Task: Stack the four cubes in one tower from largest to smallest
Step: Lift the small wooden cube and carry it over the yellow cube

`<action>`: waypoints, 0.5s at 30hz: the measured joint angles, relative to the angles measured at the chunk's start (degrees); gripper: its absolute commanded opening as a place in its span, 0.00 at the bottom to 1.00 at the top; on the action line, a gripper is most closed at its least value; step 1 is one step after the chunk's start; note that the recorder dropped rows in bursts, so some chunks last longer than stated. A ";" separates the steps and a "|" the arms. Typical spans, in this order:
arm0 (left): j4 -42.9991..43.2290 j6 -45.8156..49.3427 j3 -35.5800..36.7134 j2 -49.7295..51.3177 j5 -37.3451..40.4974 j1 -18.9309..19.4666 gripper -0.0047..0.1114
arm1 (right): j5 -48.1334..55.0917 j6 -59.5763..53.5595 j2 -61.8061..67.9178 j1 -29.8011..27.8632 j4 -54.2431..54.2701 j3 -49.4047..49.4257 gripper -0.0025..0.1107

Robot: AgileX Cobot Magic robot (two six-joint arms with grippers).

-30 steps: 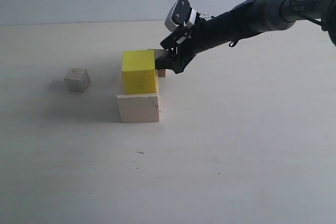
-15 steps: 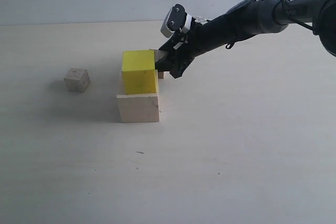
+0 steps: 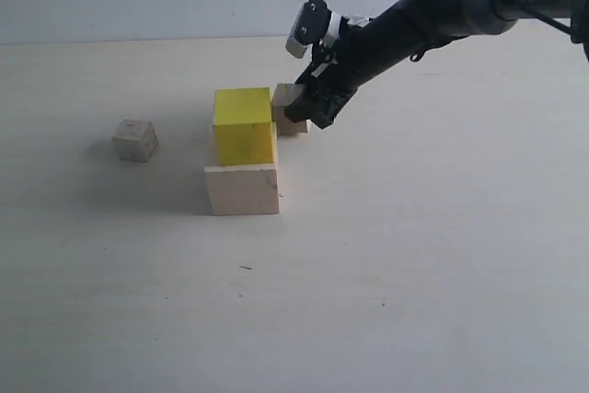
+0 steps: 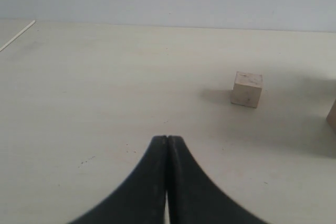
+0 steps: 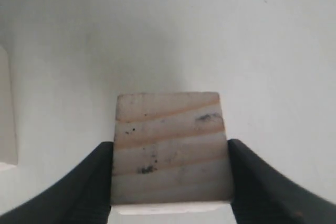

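Right gripper (image 3: pixel 296 115) clamped on small speckled cube (image 3: pixel 286 103), jaws on two opposite faces. Side grip leaves the underside free for setting down. Held cube at 2 o'clock of yellow cube (image 3: pixel 244 126), close beside it. Yellow cube sits on large pale cube (image 3: pixel 241 189): two tiers built. Second small cube (image 3: pixel 135 139) on table (image 3: pixel 414 255) at 9 o'clock of stack, well apart. Left gripper (image 4: pixel 167 148) closed, empty, clear of work.

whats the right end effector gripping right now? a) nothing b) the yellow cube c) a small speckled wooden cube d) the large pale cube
c: in the right wrist view the small speckled wooden cube sits clamped between the fingers of the right end effector, while the yellow cube rests on the large pale cube, untouched.
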 measured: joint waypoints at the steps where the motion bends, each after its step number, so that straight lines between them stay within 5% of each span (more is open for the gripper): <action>1: 0.00 0.00 0.00 0.00 0.00 0.00 0.04 | -0.79 3.84 -1.14 0.00 -2.89 0.00 0.02; 15: 0.00 0.00 0.00 0.00 0.00 0.00 0.04 | 7.53 30.86 -17.16 -0.10 -18.83 0.00 0.02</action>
